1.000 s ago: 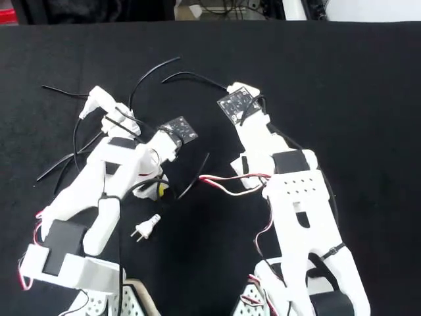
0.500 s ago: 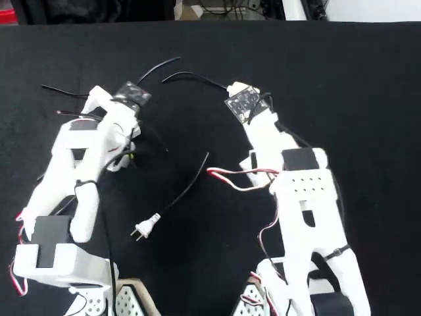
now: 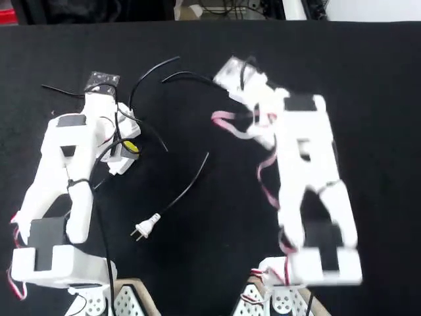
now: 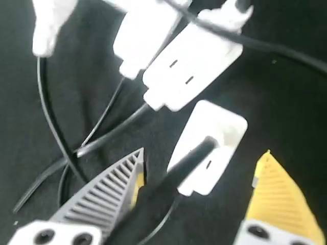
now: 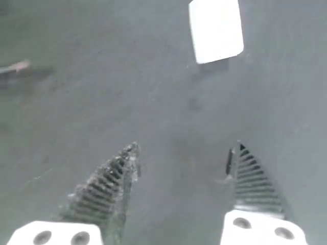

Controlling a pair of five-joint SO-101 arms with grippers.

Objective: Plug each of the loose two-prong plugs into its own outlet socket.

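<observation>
One loose white two-prong plug (image 3: 146, 228), trailing a thin black cord (image 3: 187, 183), was seen in the high view lying on the black cloth-covered table (image 3: 368, 79); it was placed between the two arms and well apart from both grippers. The left gripper (image 4: 203, 152) was held spread wide above a cluster of white outlets, with nothing clasped between its grey and yellow fingers; a white rectangular socket block (image 4: 225, 125) lay beneath the gap, and a second white socket block with two bare slots (image 4: 189, 66) lay just beyond it. Whether the white bodies beside that second block were plugs already seated could not be told. The right gripper (image 5: 187, 146) was likewise held wide open and empty above bare cloth; a small white rectangular block (image 5: 215, 30) lay ahead of it, apart from the fingertips. The step in hand was judged to be the fetching of the loose plug, since no plug was carried by either arm. For the next move, one gripper would need to be brought down over the plug body and closed across it, prongs left free; the prongs would then have to be lined up with the bare slots.
</observation>
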